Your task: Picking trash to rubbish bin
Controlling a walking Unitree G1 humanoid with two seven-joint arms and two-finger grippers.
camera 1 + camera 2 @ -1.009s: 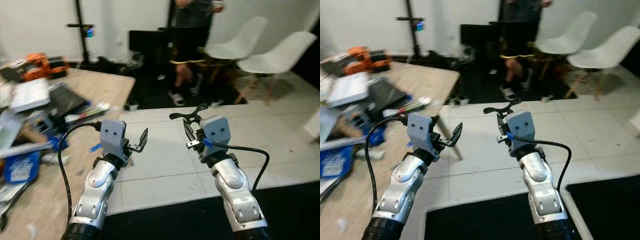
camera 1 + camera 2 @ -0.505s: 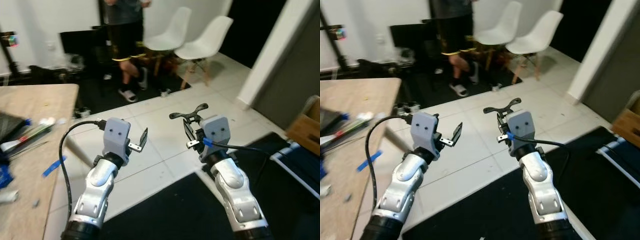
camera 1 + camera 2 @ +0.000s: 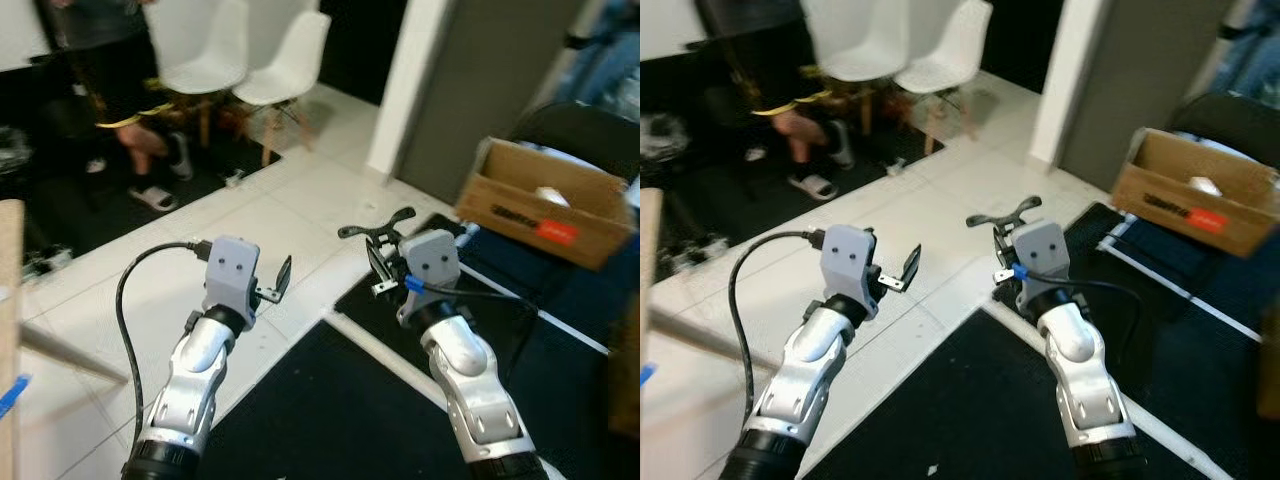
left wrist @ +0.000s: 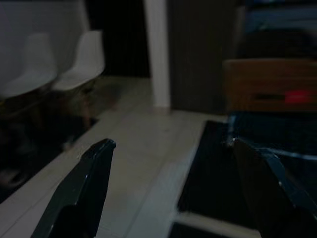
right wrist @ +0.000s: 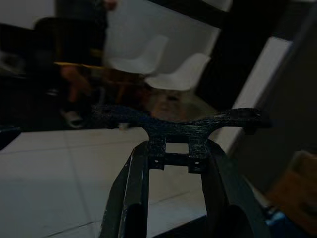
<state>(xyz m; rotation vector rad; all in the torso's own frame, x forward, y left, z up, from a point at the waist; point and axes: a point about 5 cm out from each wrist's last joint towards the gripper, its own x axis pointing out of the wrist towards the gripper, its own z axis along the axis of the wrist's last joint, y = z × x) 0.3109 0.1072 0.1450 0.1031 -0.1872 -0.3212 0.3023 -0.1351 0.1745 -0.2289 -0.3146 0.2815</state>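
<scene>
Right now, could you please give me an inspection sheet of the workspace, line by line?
Surface: white tile floor with black mats.
Job's things: piece of trash in the right gripper; no rubbish bin seen.
Clutter: open cardboard box at the right.
Grippers: left gripper open, empty; right gripper holding a black plastic piece; both held out in the air.
Cables: black cable loops off the left arm; another along the right arm.
Surroundings: two white chairs, a person's legs, a grey wall.

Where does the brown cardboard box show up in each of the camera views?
Left eye view: cardboard box, upper right.
Right eye view: upper right, box.
Left wrist view: right of middle, beyond the open left claw, box.
Right wrist view: brown blur at the right edge, likely the box.
Shared landmark: white chairs.
</scene>
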